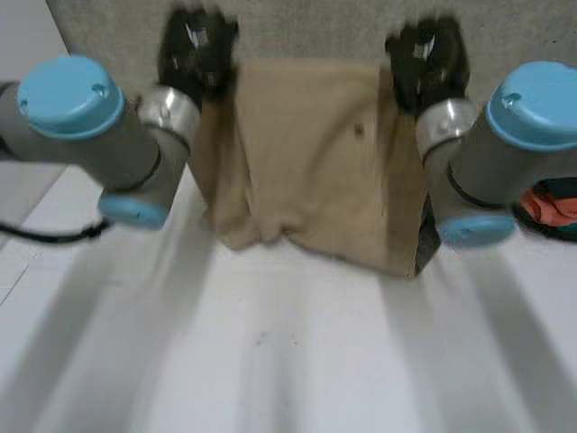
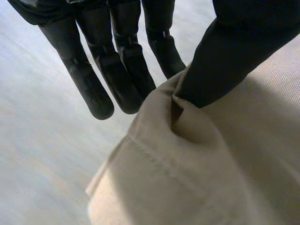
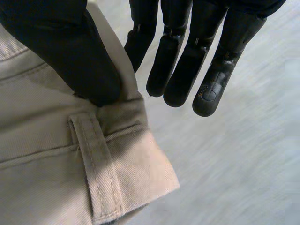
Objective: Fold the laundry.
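Tan trousers (image 1: 315, 153), one pair, hang in the air over the table (image 1: 288, 361), held by two hands. The left hand (image 1: 194, 50) and the right hand (image 1: 428, 59) each pinch a far corner between thumb and fingers, the right beside one belt loop (image 3: 101, 164).

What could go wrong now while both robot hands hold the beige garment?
1. The left robot hand pinches only the edge of the beige garment; it may slip out.
2. The right robot hand holds just a corner by the belt loop.
3. The garment's near edge looks bunched, so folding may set creases.
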